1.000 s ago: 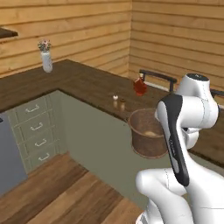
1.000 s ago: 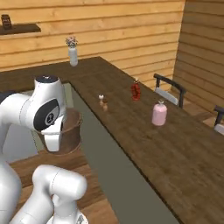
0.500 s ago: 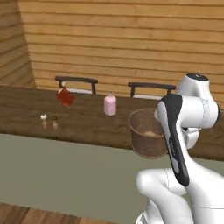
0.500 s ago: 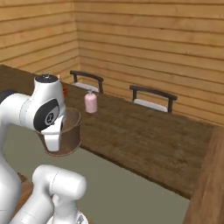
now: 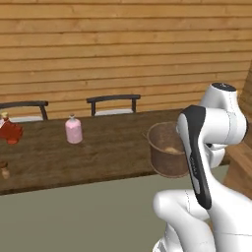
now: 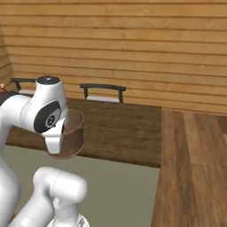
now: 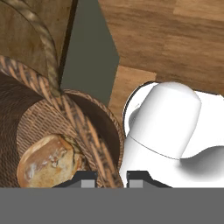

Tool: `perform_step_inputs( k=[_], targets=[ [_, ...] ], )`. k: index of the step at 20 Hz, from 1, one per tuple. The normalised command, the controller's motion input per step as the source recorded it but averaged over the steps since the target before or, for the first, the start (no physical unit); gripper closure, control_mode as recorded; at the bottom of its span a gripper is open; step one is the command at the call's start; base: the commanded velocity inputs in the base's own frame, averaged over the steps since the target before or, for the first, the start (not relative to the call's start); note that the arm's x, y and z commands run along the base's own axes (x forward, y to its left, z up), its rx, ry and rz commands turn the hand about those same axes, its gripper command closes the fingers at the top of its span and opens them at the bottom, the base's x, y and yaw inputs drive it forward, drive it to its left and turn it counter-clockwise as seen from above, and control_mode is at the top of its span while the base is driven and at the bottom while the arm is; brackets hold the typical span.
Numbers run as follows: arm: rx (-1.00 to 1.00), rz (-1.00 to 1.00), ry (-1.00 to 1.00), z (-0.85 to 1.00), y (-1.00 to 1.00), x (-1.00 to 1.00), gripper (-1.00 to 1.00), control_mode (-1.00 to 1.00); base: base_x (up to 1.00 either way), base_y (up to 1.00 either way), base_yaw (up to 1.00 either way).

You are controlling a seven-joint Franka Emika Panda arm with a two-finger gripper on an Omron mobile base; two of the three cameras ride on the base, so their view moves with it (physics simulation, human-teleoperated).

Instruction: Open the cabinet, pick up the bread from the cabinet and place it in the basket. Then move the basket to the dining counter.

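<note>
One basket, one bread

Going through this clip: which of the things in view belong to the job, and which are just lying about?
Part of the job:
basket, held by the gripper at its rim
bread inside the basket
dining counter

Just lying about:
pink bottle
red bottle
two chairs behind the counter

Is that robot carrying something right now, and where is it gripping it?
Yes: the gripper is shut on the basket's woven rim, its fingertips either side of the wall, with the bread inside.
</note>
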Motion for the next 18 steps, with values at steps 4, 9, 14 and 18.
perform_step_inputs(
  k=[4, 9, 14, 18],
  targets=[
    [0.00, 0.00, 0.00, 0.00, 0.00, 0.00, 1.00, 1.00, 0.22, 0.39, -0.05],
    [0.00, 0.00, 0.00, 0.00, 0.00, 0.00, 1.00, 1.00, 0.47, 0.40, 0.04],
    [0.00, 0.00, 0.00, 0.00, 0.00, 0.00, 1.00, 1.00, 0.65, 0.21, 0.00],
    [0.00, 0.00, 0.00, 0.00, 0.00, 0.00, 1.00, 1.00, 0.54, 0.11, 0.00]
  ],
)
